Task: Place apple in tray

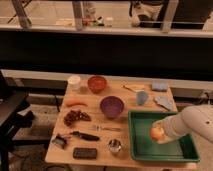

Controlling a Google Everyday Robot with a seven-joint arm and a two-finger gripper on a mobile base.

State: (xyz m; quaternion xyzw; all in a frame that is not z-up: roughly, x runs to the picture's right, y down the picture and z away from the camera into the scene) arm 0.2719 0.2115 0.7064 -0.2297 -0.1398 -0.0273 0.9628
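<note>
Camera view: A wooden bench [102,150] carries the tray [145,151] at its front right corner. The white arm reaches in from the right, and its claw [159,134] is opening at the apple [156,133], which sits over the middle of the tray's floor; whether the apple touches that floor cannot be told. Left of the tray stand a purple bowl [111,106] and a small metal can [115,146]. Farther left lie grapes [75,117] and a carrot [76,103]. An orange bowl [97,83] and a white cup [74,82] stand at the back.
</note>
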